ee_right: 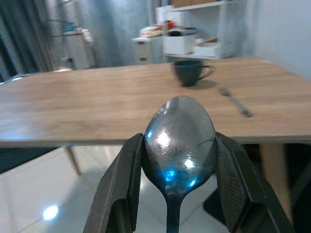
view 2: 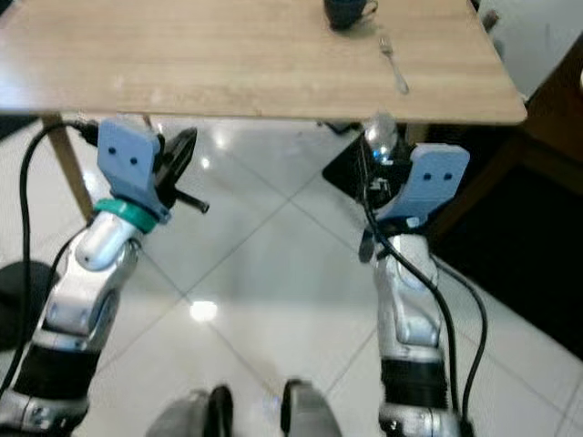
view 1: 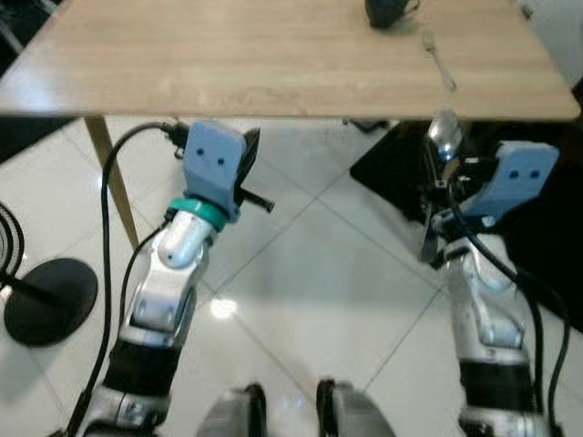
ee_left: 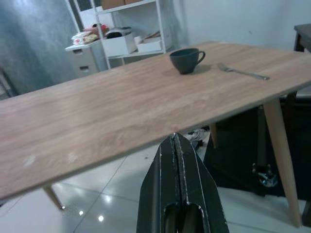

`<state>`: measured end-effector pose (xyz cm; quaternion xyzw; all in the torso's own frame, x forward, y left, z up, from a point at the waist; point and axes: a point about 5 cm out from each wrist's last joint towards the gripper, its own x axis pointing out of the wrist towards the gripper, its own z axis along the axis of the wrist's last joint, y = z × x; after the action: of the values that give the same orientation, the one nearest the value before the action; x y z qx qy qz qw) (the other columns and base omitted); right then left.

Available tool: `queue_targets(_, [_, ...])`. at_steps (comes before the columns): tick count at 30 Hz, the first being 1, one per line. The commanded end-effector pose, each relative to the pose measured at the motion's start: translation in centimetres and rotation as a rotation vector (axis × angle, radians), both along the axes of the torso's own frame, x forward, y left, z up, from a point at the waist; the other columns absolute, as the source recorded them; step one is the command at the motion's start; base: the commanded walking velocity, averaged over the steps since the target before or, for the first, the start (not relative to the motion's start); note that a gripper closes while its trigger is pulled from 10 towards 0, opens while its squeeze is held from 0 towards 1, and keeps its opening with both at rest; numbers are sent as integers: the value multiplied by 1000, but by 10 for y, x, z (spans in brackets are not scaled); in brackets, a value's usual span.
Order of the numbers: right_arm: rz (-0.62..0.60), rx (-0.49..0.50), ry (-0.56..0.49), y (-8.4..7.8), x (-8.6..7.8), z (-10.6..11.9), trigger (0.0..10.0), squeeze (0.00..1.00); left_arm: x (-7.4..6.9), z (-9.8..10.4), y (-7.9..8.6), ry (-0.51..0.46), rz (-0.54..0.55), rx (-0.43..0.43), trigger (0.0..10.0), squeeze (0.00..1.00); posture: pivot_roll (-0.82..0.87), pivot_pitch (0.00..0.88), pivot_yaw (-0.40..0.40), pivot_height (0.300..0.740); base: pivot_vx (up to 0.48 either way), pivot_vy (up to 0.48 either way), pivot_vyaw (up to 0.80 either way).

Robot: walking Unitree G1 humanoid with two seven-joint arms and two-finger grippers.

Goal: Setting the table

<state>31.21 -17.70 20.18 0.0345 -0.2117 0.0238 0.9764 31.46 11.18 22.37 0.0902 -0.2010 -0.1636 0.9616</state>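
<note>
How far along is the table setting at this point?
Done: a dark cup and a fork already sit on the wooden table. In hand: the right gripper holds a spoon, bowl up, short of the table edge. Left: the spoon isn't on the table yet. The left gripper is shut and empty.

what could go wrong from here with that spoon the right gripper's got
The right gripper pinches the spoon only low on its bowl, so it might twist or slip out onto the tiles. The spoon sits just short of the table edge, so moving straight forward could knock it against the edge. The fork and dark cup already lie at that corner, and a careless placement may nudge them.
</note>
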Motion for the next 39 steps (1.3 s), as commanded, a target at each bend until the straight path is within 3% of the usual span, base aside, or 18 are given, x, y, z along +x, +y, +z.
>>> queue_targets(1, [-2,2,-1,0,-1,-1,10000,0,0,-8,2,26,9,9,10000,0,-76,133,104,740,-274,0,0])
queue_targets(10, [-6,5,0,-1,-1,-1,10000,0,0,-7,1,26,9,9,10000,0,-78,135,103,740,-266,0,0])
queue_targets(30, [-11,12,10,-3,-2,-2,10000,0,1,-7,-2,33,-3,2,10000,0,-79,140,103,740,0,0,0])
queue_targets(39, [-28,-6,68,-9,-3,-18,10000,0,0,-26,4,137,-1,-10,10000,0,-81,141,104,740,0,0,-800])
